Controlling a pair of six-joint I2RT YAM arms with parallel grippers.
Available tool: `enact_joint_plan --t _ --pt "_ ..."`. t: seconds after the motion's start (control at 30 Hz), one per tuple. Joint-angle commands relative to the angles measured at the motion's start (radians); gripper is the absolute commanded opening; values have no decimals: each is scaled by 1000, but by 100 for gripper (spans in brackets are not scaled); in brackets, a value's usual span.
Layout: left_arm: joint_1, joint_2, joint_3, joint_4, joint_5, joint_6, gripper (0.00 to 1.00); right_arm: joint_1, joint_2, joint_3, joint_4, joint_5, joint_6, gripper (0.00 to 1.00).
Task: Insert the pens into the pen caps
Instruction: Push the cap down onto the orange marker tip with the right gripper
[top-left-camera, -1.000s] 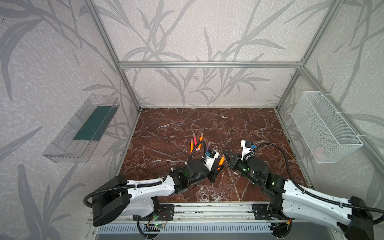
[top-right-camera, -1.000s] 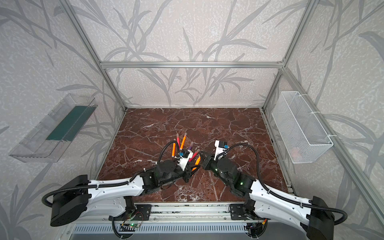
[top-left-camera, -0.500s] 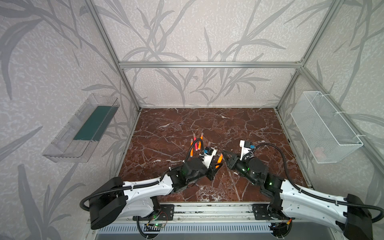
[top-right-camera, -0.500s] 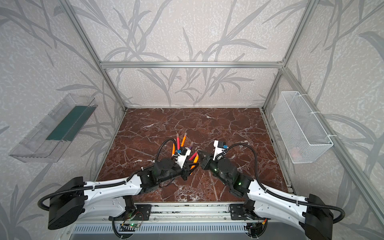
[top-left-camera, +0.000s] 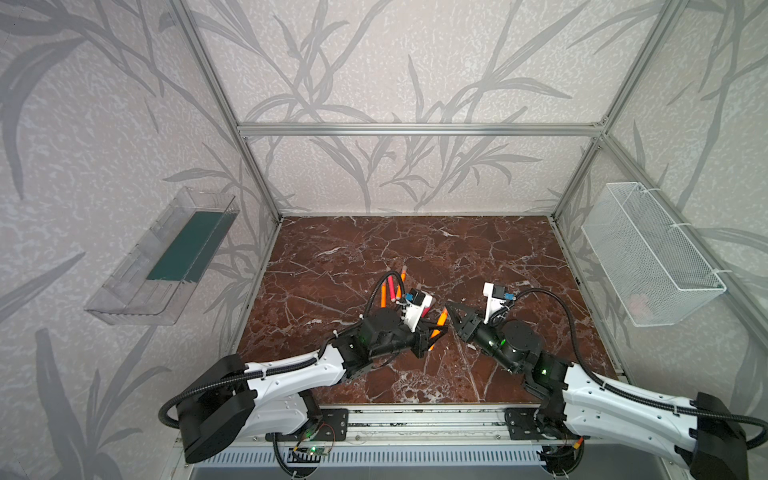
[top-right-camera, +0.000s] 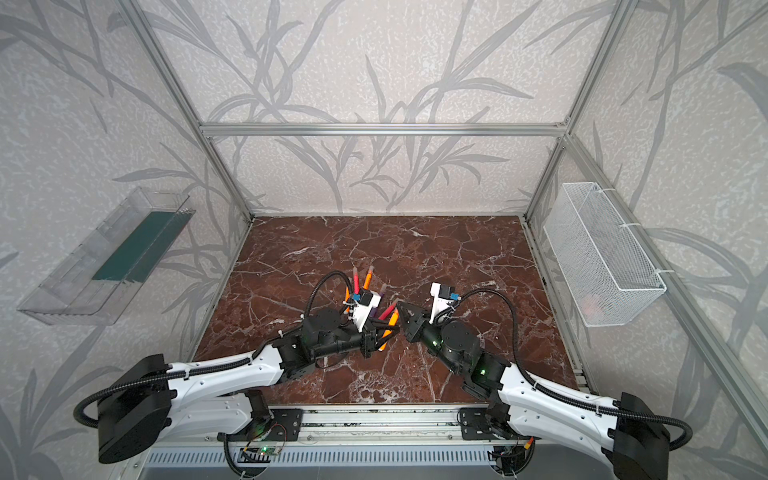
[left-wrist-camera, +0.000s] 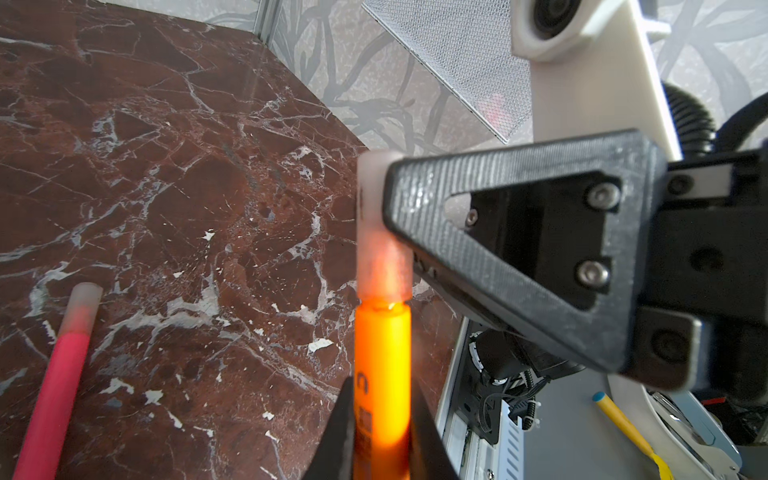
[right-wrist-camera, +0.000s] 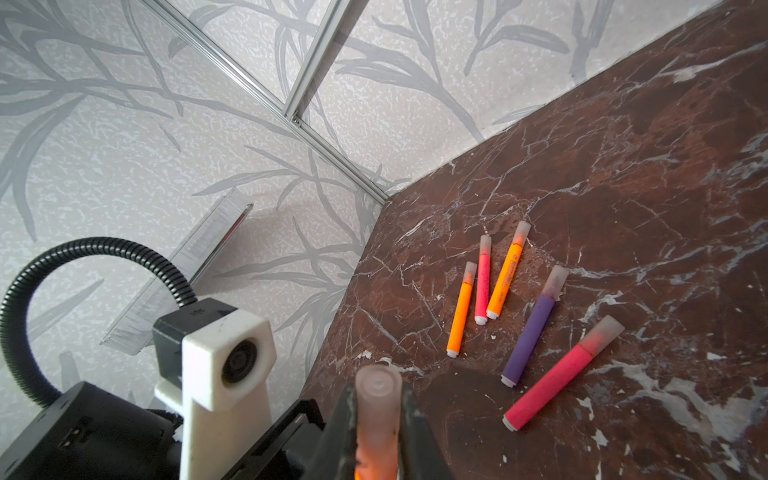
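Five pens (right-wrist-camera: 532, 328) lie capped on the counter (right-wrist-camera: 623, 166), near one another. The sixth, an orange pen (left-wrist-camera: 382, 365), is clamped in my left claw (left-wrist-camera: 380, 390) above the counter. My right claw (right-wrist-camera: 377, 392) pinches its cap (left-wrist-camera: 380, 249), which looks pushed home. I judge only letting go and setting it down remain.

In the left wrist view the orange pen (left-wrist-camera: 382, 365) and red pen (left-wrist-camera: 54, 374) ran off the bottom edge, and the right gripper (left-wrist-camera: 388, 203) hid one side of the cap (left-wrist-camera: 380, 257). Behind the basket (left-wrist-camera: 457, 62) mesh a pink thing (left-wrist-camera: 494, 112) was only a blur.
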Motion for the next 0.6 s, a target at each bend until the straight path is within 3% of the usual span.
enact_joint_plan --t 0.0,0.23,0.43,0.57 --pt "19 -41 2 115 -25 -20 0 11 -24 -32 -53 -15 -6 24" --pt "20 -22 8 82 -37 8 0 11 -113 -44 -96 2 -25 30" --pt "20 22 25 77 30 40 0 11 -215 0 -173 33 -79 42" --pt "13 56 40 79 86 62 0 4 -196 41 -207 73 -85 45"
